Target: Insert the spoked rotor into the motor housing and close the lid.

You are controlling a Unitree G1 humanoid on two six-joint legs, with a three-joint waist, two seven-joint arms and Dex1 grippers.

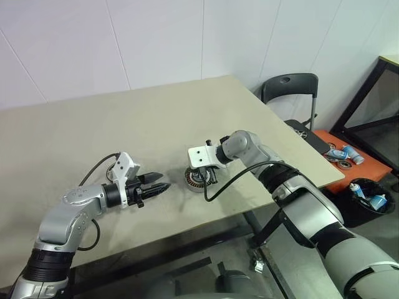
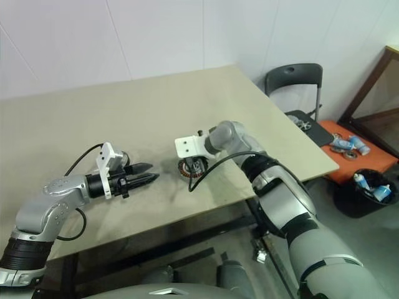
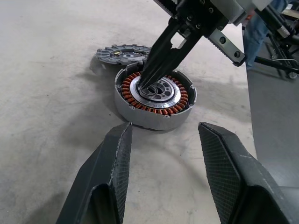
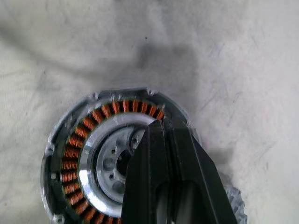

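The motor housing (image 3: 156,100) lies flat on the beige table (image 1: 124,124). It is a silver-rimmed ring of copper windings around a bright, holed centre. My right gripper (image 3: 147,84) is shut, and it angles down so that its tips rest in that centre (image 4: 112,158). Just right of the housing the lid, a grey disc, lies flat on the table. My left gripper (image 1: 163,181) hovers a short way to the housing's left and points at it. It is open with nothing between its fingers (image 3: 112,158).
The table's front edge is close to the housing. Past the right edge stand a black chair (image 1: 290,87), a low orange surface (image 1: 349,163) with small parts, and a black bin (image 1: 368,199). Bare tabletop stretches to the back and left.
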